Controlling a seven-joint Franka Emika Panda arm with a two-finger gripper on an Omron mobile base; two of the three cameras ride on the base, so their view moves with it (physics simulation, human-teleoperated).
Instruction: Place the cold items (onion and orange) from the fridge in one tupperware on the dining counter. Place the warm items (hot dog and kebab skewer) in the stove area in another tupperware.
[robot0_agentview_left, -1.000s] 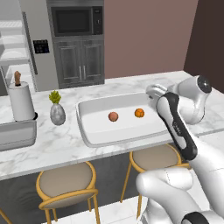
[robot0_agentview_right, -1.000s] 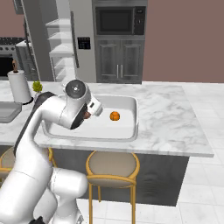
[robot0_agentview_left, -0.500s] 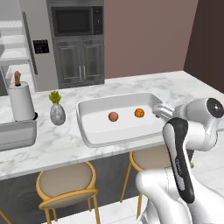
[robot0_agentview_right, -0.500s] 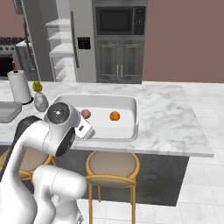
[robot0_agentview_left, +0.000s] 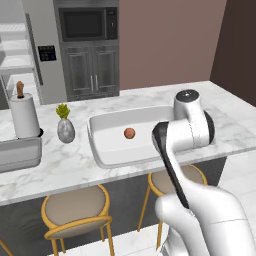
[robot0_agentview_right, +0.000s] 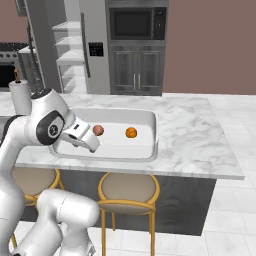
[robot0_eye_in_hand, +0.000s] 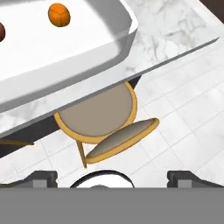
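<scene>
Inside white tupperware (robot0_agentview_right: 153, 131), onion (robot0_agentview_right: 98, 130), orange (robot0_agentview_right: 131, 132), pincer (robot0_eye_in_hand: 112, 177) apparently open, empty.

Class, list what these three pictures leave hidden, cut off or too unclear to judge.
- Orange: in the left base view, hidden behind the arm.
- Onion: cut off by the hand view's left edge.
- Tupperware: right end covered by the arm in the left base view.
- Gripper: fingertips barely visible at the hand view's bottom.
</scene>
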